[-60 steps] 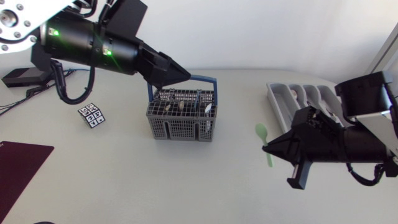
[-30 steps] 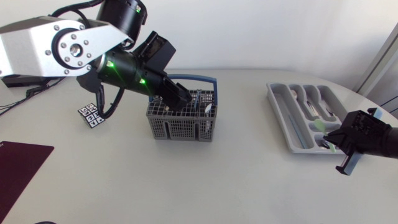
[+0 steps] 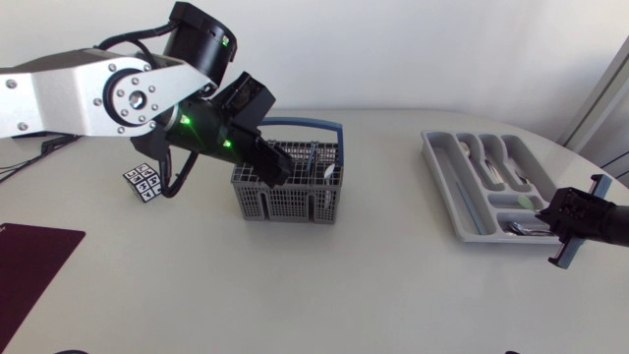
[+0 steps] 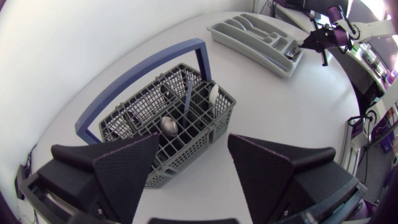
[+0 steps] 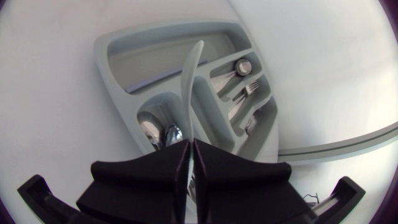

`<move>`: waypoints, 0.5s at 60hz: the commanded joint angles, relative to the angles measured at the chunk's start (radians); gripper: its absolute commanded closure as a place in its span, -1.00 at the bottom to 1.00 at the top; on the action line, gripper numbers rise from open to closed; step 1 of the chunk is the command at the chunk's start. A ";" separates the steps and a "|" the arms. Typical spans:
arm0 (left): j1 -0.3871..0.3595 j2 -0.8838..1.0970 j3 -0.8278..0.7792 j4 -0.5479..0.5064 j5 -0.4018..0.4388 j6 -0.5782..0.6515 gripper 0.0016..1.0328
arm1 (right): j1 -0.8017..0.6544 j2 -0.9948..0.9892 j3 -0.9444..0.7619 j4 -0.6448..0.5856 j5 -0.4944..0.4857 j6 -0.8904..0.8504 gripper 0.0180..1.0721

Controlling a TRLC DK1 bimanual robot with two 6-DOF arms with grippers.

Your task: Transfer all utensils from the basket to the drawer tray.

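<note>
My right gripper (image 5: 189, 144), at three o'clock, clamps a pale spoon (image 5: 190, 81), near end hidden; left gripper (image 4: 193, 140) gapes over the basket (image 4: 134, 109).

Left arm (image 3: 108, 93) comes in from the left, left claw (image 4: 194, 146) angled down, fingers spread wide; right arm (image 3: 601, 218) at the right edge, right claw (image 5: 189, 146) pinched on a pale green utensil (image 5: 193, 81)

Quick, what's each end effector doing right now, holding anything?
Left end effector: open, holding nothing.
Right end effector: closed on a pale utensil, over the tray.
</note>
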 commanded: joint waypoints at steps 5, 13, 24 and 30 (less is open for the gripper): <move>0.007 0.022 -0.023 0.009 -0.013 0.018 -0.50 | -0.014 0.122 0.028 0.128 0.048 -0.082 0.88; 0.010 0.023 -0.022 0.009 -0.020 0.018 -0.50 | -0.029 0.193 0.053 0.192 0.076 -0.121 0.88; 0.021 0.020 -0.019 0.007 -0.040 0.014 -0.50 | -0.043 0.228 0.053 0.246 0.099 -0.170 0.44; 0.029 0.019 -0.020 0.004 -0.043 0.011 -0.50 | -0.049 0.227 0.031 0.298 0.099 -0.175 -0.08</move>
